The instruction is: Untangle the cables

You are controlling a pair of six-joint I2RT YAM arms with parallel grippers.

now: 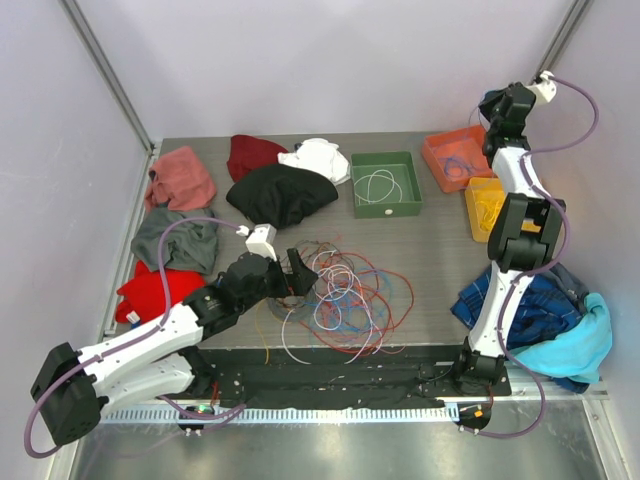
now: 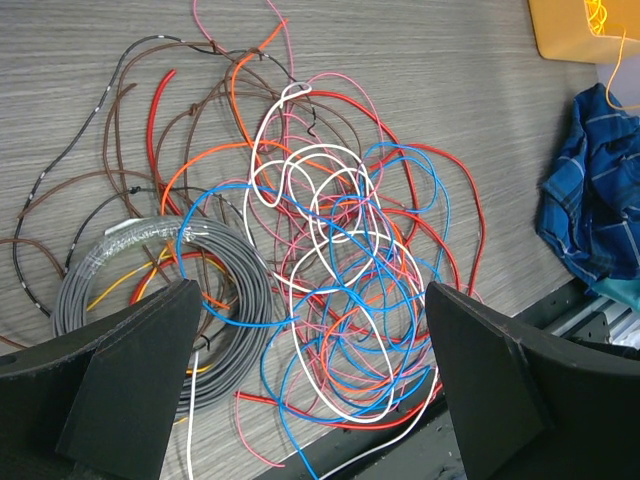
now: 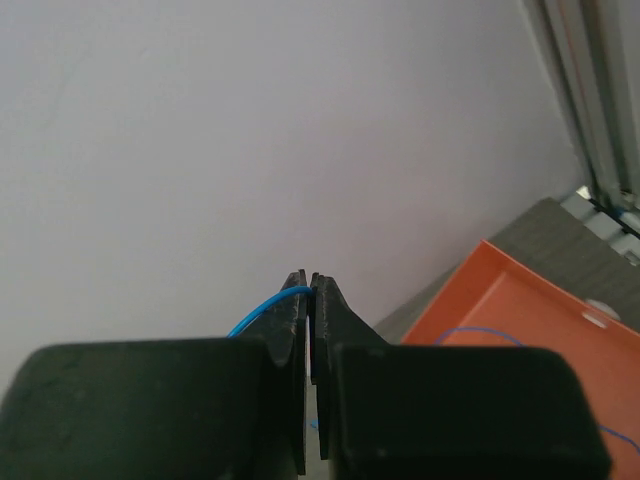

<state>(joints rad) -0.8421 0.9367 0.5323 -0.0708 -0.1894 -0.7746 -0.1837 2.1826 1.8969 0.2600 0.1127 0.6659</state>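
While my left gripper [image 2: 312, 298] hangs wide open above thin tangled coloured cables [image 2: 345, 290], my right gripper [image 3: 310, 285] pinches one blue cable [image 3: 262, 305].

Bright, even overhead light, faint shadows, all views fairly sharp.

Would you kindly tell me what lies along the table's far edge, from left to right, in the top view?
Pink cloth → maroon cloth → white cloth → green tray → orange tray.
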